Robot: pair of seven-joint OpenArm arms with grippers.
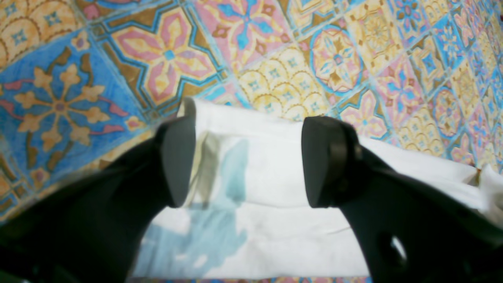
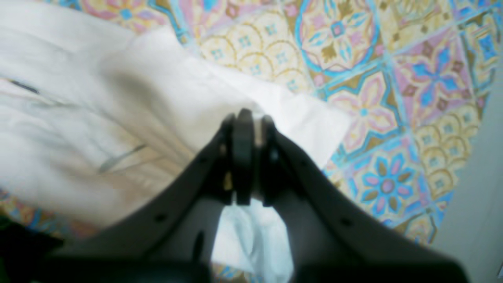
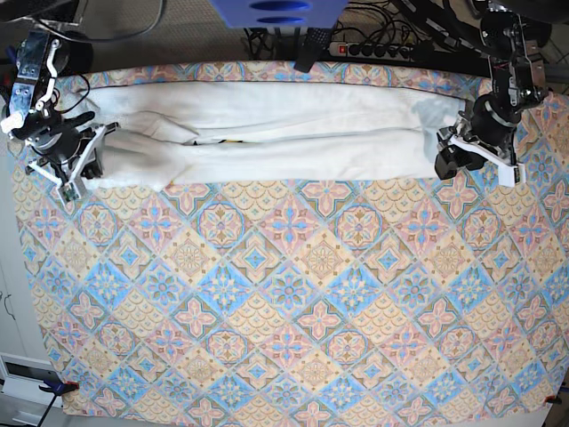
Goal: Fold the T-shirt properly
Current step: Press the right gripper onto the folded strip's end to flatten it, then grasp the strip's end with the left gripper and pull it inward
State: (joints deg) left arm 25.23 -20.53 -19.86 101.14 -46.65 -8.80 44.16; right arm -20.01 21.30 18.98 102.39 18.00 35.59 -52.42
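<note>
T-shirt [image 1: 275, 196] first, from the left wrist camera: white cloth sits right under the left claw [image 1: 247, 161], whose two black pads stand wide apart with nothing pinched between them. A faded blue and yellowish print shows through the fabric between the pads, so the picture side looks to be facing down or folded under. Beyond the shirt's far edge runs the patterned tablecloth [image 1: 165, 59]. My call: this claw needs to drop onto that hem and close on all the layers, not just the top one.

Over to the right wrist camera. The right claw [image 2: 247, 157] has its pads pressed together with a sliver of white cloth between them, so it's holding the T-shirt [image 2: 118, 129]. Cloth spreads away beyond and to one side of the claw, creased and soft, with a small dark mark near its far edge. Blurry, mind you.

Now the base camera. The T-shirt [image 3: 267, 133] lies as a long, narrow white band along the far edge of the tablecloth [image 3: 293, 294], stretched between the right claw [image 3: 71, 173] at one end and the left claw [image 3: 453, 160] at the other. I'd say both ends want lifting together, evenly, to keep that band from twisting as it folds over.
</note>
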